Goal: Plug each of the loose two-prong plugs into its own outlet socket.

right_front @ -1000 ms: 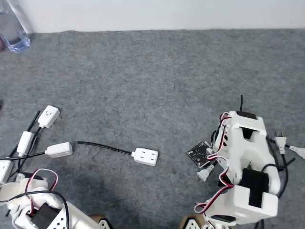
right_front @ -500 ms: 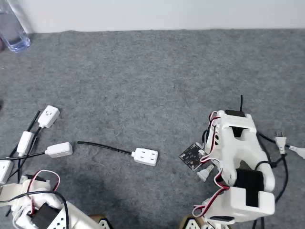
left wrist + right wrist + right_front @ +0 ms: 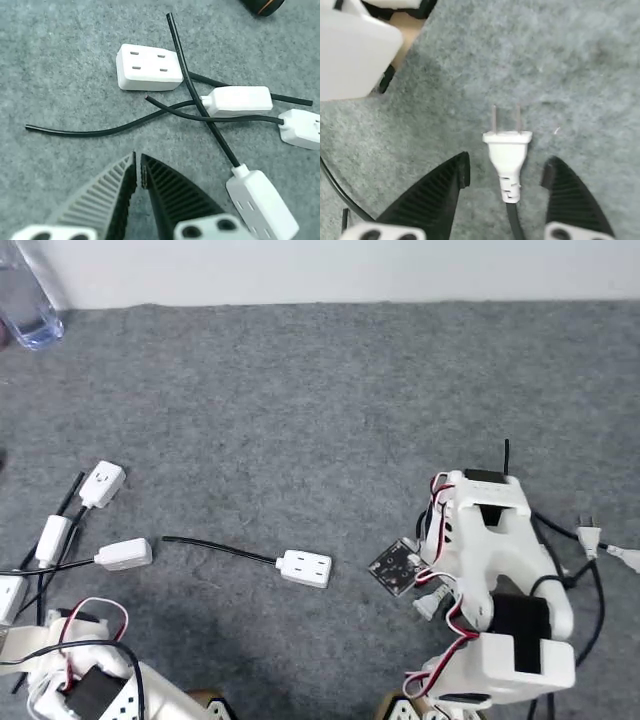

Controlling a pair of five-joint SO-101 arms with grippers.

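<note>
So the right claw [image 3: 506, 167] is hanging wide open over a white two-prong plug [image 3: 506, 142], one finger either side of it and not touching it. The plug is lying flat on the grey mat [image 3: 580, 60] at the near right, under the right arm [image 3: 495, 560], with its prongs [image 3: 505, 119] pointing away from the claw. The left claw [image 3: 138, 167] is sitting pinched closed on nothing at the near left, just short of a tangle of sockets [image 3: 148, 67] and black cords [image 3: 176, 40]. A lone outlet socket [image 3: 304, 568] is lying in the middle, well apart from the plug.

My guess is the plug is weighing next to nothing. It's hard, smooth plastic, so it's probably going to skid or twist if it's pinched off-centre, and the cord [image 3: 512, 220] behind it is going to tug. I'd be grabbing the chunky body just behind the flange, never the thin prongs.
</note>
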